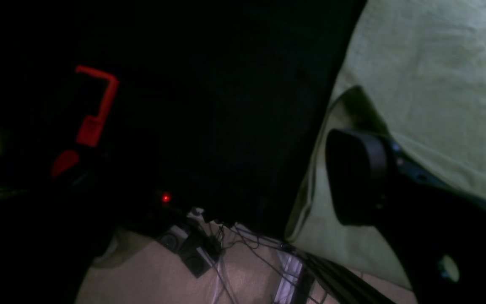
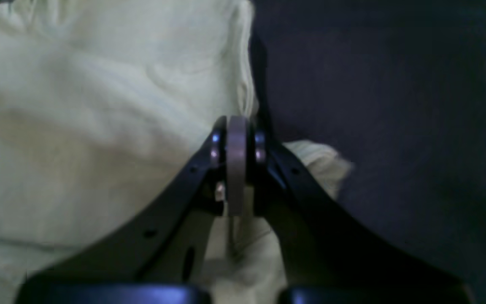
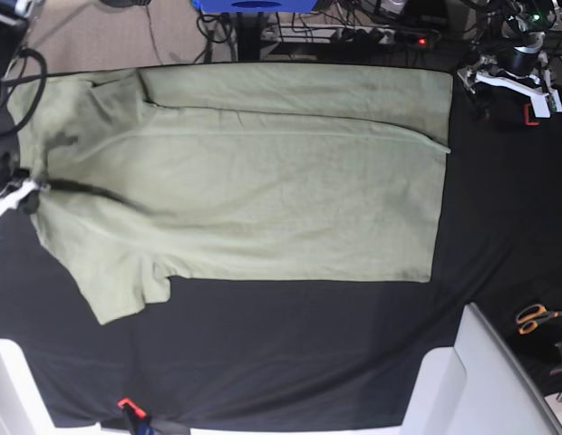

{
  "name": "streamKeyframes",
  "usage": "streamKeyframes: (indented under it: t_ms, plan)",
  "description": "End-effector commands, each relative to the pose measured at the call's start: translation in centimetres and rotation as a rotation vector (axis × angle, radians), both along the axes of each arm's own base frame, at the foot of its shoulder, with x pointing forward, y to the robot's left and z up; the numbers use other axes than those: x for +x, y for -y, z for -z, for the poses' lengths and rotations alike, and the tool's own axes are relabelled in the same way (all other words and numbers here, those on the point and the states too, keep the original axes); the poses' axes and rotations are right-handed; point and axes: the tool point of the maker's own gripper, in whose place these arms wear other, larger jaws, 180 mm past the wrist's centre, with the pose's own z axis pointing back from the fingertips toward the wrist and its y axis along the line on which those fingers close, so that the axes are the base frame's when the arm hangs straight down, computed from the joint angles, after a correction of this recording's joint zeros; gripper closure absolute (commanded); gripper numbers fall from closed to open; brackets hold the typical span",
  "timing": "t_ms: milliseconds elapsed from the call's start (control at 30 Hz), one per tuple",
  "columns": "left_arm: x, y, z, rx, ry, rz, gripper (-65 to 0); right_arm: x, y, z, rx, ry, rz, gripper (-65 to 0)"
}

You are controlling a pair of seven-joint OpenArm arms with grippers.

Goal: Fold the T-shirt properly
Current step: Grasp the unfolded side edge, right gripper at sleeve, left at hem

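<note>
your right claw [image 2: 236, 147] pinches the t-shirt [image 3: 263, 190] at its collar end; its long axis runs toward the left claw [image 1: 365, 177], which is open and empty.

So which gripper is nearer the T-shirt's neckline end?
Right. The right gripper is shut on the T-shirt at that end, at the base view's left edge. The left gripper sits off the shirt over the black cloth, beyond the hem's far corner.
</note>
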Motion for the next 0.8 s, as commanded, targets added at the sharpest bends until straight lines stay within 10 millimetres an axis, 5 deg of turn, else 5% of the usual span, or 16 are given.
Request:
streamKeyframes:
  t_ms: [0, 167, 333, 400, 567, 767]
  plan:
    - [0.5, -0.5, -1.0, 0.02, 0.037, 0.004, -59.9, 0.3, 1.1, -1.3, -0.024, 0.023, 0.011, -1.1]
    - [1.1, -0.5, -1.1, 0.019, 0.05, 0.003, -59.9, -2.2, 0.7, -1.0, -0.024, -0.084, 0.011, -8.7]
    - [1.3, -0.5, -1.2, 0.019, 0.054, 0.003, -59.9, -2.2, -0.1, -3.8, -0.076, -0.026, 0.005, -42.0]
    - [1.3, -0.5, -1.2, 0.019, 0.054, 0.003, -59.9, -1.5, -0.2, -4.9, -0.094, 0.004, -0.004, -50.1]
    - [2.5, -0.9, -1.9, 0.033, 0.079, 0.011, -59.9, 1.8, 1.3, -6.7, -0.15, 0.036, -0.002, -46.8]
    - [3.1, -1.4, -2.5, 0.051, 0.091, 0.02, -59.9, 6.5, 1.7, -3.4, -0.186, -0.067, -0.024, -46.1]
